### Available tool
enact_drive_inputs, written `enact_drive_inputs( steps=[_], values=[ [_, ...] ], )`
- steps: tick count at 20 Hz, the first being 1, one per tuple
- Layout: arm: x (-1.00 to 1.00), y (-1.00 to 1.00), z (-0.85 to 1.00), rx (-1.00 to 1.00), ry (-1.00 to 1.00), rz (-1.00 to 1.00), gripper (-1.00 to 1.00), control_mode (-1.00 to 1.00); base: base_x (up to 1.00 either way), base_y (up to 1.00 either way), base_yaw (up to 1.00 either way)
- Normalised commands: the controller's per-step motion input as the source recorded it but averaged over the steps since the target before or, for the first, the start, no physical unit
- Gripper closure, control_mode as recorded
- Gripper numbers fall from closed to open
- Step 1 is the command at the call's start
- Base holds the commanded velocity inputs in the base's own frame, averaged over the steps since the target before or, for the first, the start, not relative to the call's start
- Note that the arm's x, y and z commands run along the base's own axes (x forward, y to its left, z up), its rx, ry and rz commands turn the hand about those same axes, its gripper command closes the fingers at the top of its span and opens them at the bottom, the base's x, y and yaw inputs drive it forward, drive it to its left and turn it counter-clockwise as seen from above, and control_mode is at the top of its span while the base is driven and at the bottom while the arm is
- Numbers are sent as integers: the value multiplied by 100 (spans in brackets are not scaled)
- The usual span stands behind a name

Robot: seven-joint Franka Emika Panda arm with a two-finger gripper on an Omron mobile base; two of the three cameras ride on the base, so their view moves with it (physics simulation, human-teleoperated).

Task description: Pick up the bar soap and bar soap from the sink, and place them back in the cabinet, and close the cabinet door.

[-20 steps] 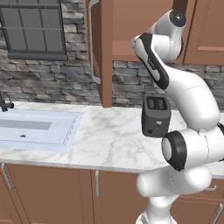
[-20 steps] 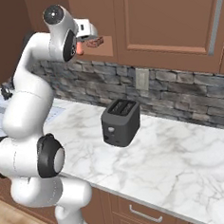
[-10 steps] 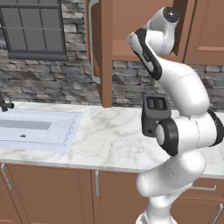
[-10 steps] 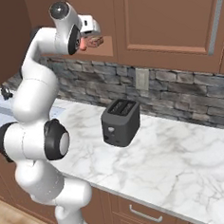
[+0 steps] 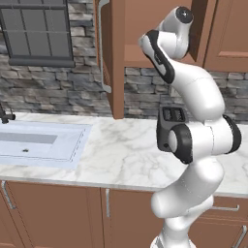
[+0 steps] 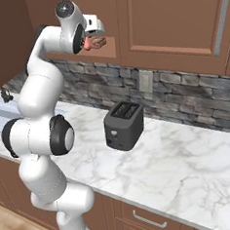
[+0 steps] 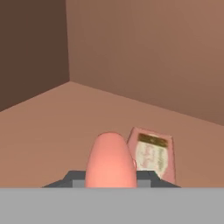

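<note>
My gripper point(image 6: 95, 42) is up inside the open cabinet point(image 5: 140, 29), just above its shelf. It is shut on an orange bar soap point(image 7: 111, 158), which bulges up between the two finger tips in the hand view. A second bar soap point(image 7: 154, 154), a flat tan-pink block with a label, lies on the cabinet floor point(image 7: 48, 131) just right of the held one. The cabinet door point(image 5: 110, 58) stands swung open, edge-on, with its long silver handle point(image 5: 102, 48) facing left. The pale sink point(image 5: 38, 141) sits at the counter's left end.
A black toaster point(image 6: 123, 125) stands on the marble counter point(image 6: 188, 155) under the cabinet, partly behind my arm in the left base view. The black faucet point(image 5: 6, 115) rises behind the sink. A window point(image 5: 36, 31) is set in the stone wall.
The arm's upper joints have swung up and left. The hand with the orange soap has moved a little further into the cabinet. The grip is unchanged.
</note>
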Motion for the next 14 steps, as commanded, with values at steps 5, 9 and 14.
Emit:
enact_drive_inputs(
  steps=[5,9,14],
  values=[
    [29,1,-14,0,0,0,100,-100,0,0,0],
    [25,0,-13,0,0,0,100,-100,0,0,0],
    [16,2,-12,0,0,0,100,-100,0,0,0]
  ],
)
